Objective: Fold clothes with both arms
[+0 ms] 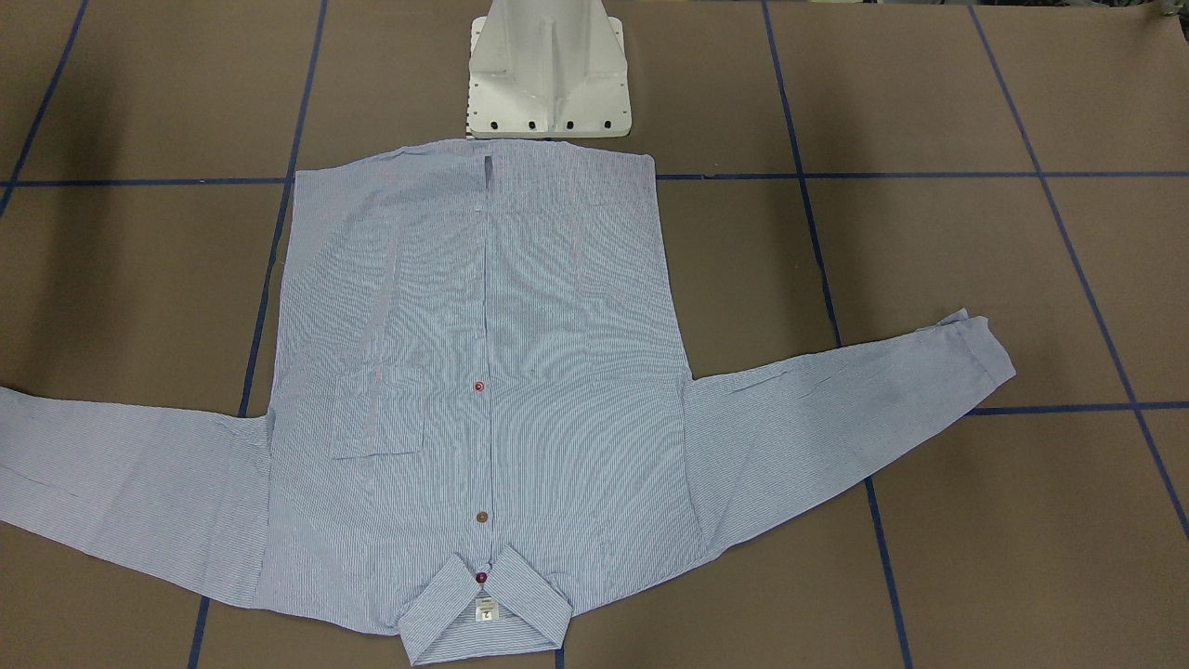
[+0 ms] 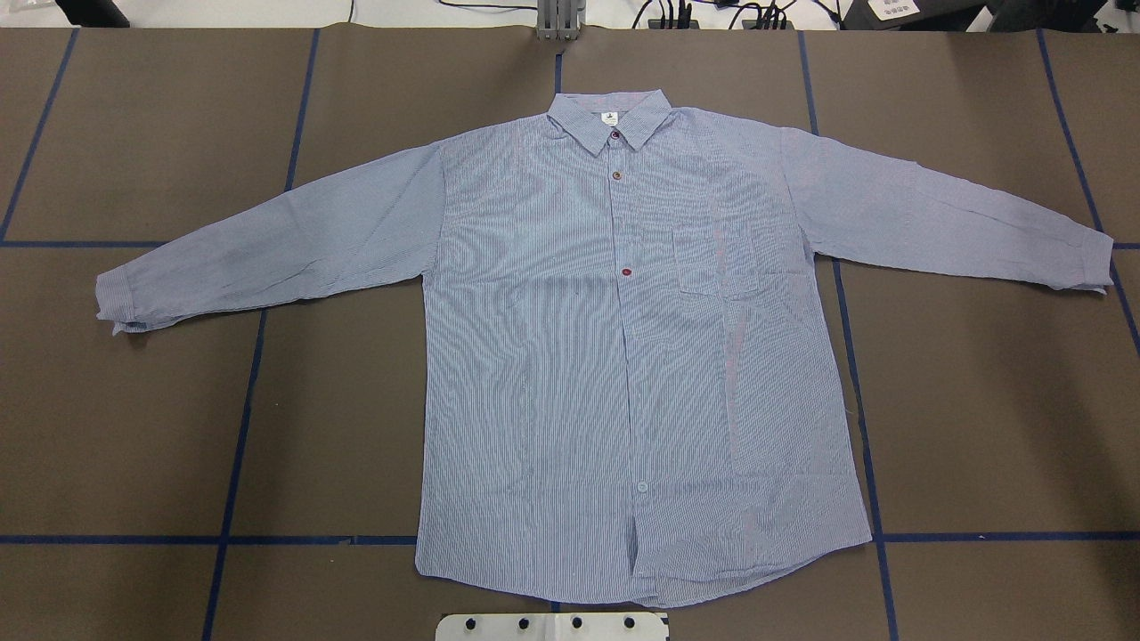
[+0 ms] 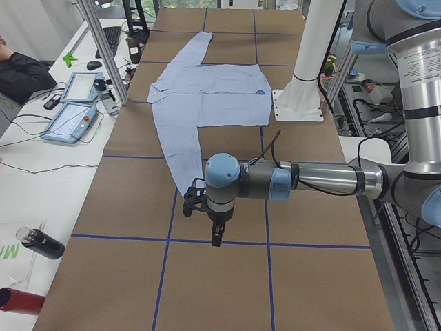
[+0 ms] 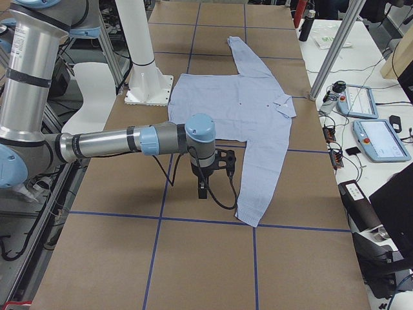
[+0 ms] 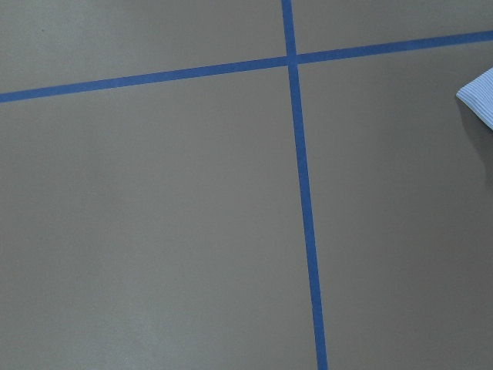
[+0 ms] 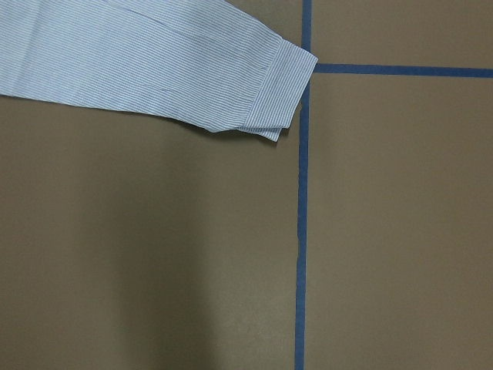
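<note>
The light blue striped shirt lies flat and face up on the brown table, buttoned, both sleeves spread out, its collar on the side away from the robot. My left arm reaches over the table, and its gripper hangs just past the near sleeve's cuff. My right gripper hangs beside the other sleeve, whose cuff shows at the top of the right wrist view. Both grippers appear only in the side views, so I cannot tell whether they are open or shut. Neither touches the shirt.
The white pedestal base stands right at the shirt's hem. Blue tape lines cross the brown table. Side benches hold tablets, a bottle and cables. A person's arm rests at the far left bench.
</note>
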Robot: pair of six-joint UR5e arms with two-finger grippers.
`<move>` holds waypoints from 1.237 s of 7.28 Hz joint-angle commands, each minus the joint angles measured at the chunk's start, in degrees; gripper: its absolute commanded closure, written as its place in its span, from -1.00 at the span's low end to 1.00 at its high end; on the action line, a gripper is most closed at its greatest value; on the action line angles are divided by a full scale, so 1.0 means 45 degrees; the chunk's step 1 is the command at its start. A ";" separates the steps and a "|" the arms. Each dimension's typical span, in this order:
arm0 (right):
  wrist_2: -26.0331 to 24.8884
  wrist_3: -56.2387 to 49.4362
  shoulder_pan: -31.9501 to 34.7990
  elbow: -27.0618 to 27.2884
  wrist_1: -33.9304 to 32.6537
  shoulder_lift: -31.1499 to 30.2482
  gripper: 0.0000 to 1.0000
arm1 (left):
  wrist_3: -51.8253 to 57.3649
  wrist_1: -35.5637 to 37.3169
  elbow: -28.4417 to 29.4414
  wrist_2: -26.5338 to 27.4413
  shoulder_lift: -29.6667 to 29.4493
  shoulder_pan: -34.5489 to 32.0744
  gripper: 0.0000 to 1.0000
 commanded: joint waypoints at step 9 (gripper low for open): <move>0.0000 -0.1302 -0.0078 -0.0735 0.0426 0.0113 -1.00 | -0.0108 -0.0274 -0.0825 0.0574 -0.1070 0.0473 -1.00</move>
